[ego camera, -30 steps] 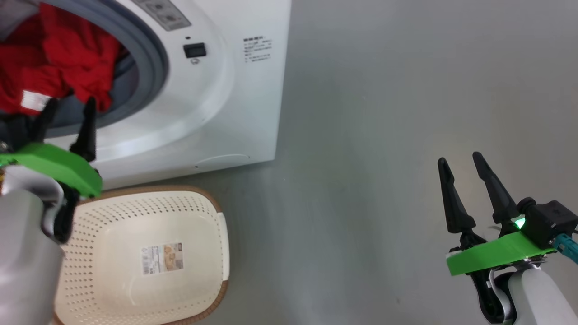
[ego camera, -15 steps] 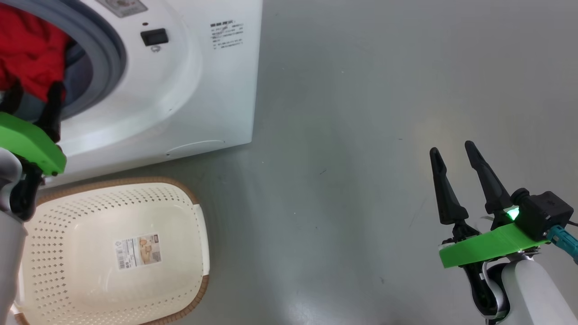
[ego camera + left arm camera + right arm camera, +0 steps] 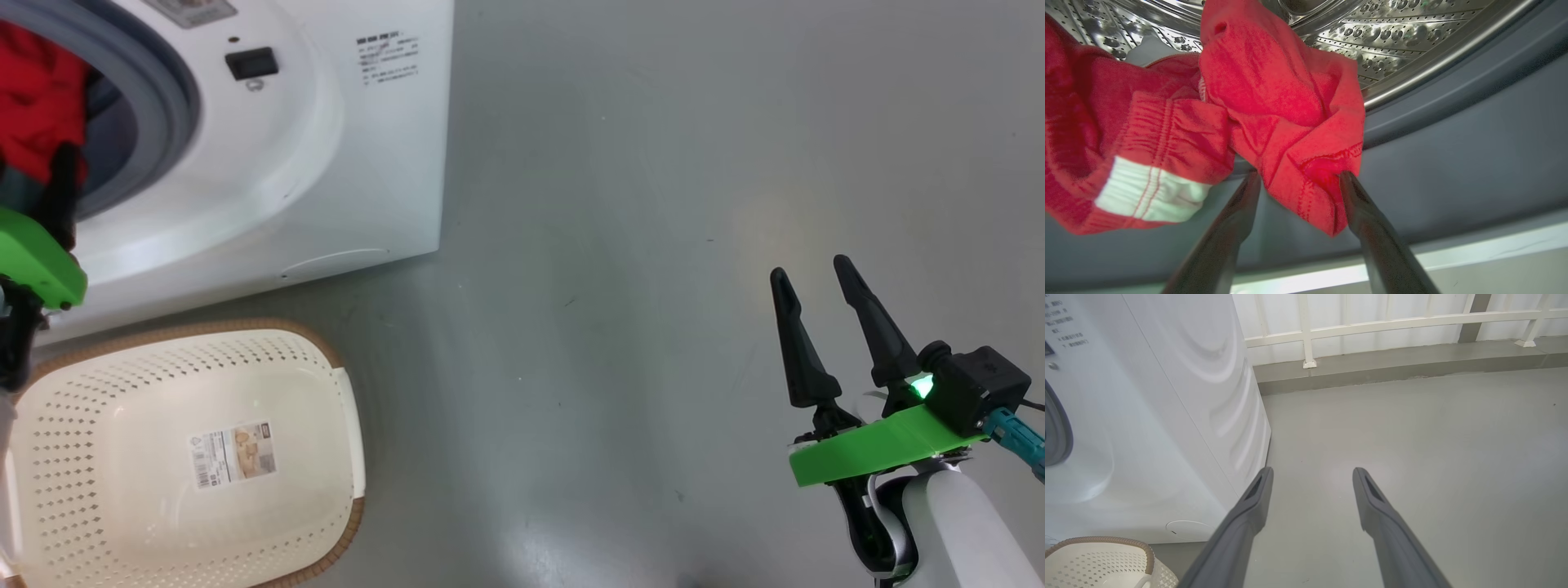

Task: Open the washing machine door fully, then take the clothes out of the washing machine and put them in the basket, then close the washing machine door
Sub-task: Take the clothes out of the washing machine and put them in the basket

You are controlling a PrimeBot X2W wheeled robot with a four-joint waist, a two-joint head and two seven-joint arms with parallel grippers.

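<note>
The washing machine (image 3: 326,163) stands at 10 o'clock in the head view, and the clothes (image 3: 1274,94) lie bunched in its steel drum (image 3: 1392,36), spilling over the grey seal (image 3: 1453,143). The left gripper (image 3: 1300,175) reaches into the opening with its fingers spread wide. A fold of red fabric hangs between them and touches one finger, but it is not clamped. The basket (image 3: 82,457) sits on the floor (image 3: 653,163) at 8 o'clock, just in front of the machine, with a paper label (image 3: 234,453) on its bottom. The right gripper (image 3: 808,269) hovers at 4 o'clock over the floor, its fingers wide apart and holding nothing.
</note>
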